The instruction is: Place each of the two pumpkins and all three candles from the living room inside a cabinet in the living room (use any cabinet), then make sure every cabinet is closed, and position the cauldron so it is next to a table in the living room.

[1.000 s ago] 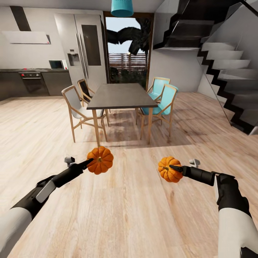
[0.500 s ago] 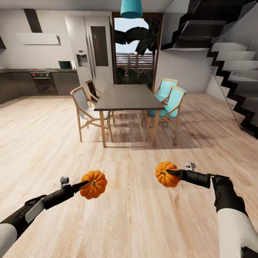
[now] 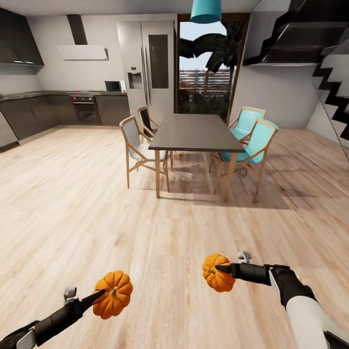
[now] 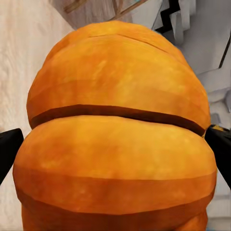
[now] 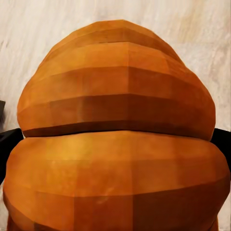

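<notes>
In the head view I hold two orange ribbed pumpkins above the wooden floor. My left gripper is shut on one pumpkin at the lower left. My right gripper is shut on the other pumpkin at the lower middle-right. Up close in the left wrist view, the left pumpkin sits between dark fingers at both sides. The right wrist view has the right pumpkin pressed between its black fingers. Candles, cabinet, cauldron and the glass coffee table are out of view.
A dark-topped dining table with wooden legs stands ahead, with a white and a black chair on one side and turquoise chairs on the other. Kitchen units and a fridge line the back wall. Stairs rise at right.
The whole picture has shifted right and the arms sit lower in it, so the camera has turned left. Both pumpkins stay gripped.
</notes>
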Tool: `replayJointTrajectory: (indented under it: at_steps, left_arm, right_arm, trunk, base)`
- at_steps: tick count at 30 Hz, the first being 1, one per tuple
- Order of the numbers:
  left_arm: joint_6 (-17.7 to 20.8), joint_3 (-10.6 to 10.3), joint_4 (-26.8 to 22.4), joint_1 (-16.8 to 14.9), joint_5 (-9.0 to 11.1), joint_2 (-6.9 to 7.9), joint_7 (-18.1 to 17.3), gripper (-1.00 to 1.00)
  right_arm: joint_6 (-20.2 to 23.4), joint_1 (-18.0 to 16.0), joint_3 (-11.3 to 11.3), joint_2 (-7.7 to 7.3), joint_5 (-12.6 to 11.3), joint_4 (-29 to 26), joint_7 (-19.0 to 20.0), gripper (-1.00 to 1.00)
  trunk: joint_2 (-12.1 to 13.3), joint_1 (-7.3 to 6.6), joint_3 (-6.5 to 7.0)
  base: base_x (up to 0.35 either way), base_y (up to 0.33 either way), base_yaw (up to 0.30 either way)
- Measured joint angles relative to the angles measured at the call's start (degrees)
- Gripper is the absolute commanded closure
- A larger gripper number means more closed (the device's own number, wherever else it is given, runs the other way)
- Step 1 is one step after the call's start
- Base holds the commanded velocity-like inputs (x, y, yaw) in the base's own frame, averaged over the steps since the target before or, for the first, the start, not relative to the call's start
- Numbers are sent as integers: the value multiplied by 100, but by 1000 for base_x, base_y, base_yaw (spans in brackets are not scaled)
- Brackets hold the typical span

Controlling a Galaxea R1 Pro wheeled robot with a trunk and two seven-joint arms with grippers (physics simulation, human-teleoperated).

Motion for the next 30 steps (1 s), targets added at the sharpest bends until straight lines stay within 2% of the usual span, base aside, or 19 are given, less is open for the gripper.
replayJointTrajectory:
  at_steps: [3,7,9,13,25,30]
  left_arm:
    - [-25,24,115,4,1,14,-11,100]
    - [-39,-17,358,5,6,31,-14,100]
    - [-43,41,434,4,11,38,-2,100]
    - [-46,13,720,6,46,48,19,100]
    - [-60,62,762,4,65,59,40,100]
    - [-52,72,762,4,71,59,52,100]
  right_arm:
    - [-580,20,13,55,141,400,-511,100]
    - [-892,25,16,216,180,615,-920,100]
    - [-920,25,12,285,214,638,-952,100]
    - [-934,25,10,334,256,655,-975,100]
    - [-969,24,4,333,248,771,-989,100]
    - [-979,24,2,336,243,786,-1309,100]
  trunk:
    - [120,-66,37]
    - [122,-67,15]
    - [122,-67,4]
    - [122,-67,-19]
    - [122,-67,-86]
    - [122,-67,-114]
  base:
    - [0,0,246]
    - [0,0,246]
    - [0,0,246]
    - [0,0,246]
    - [0,0,246]
    - [0,0,246]
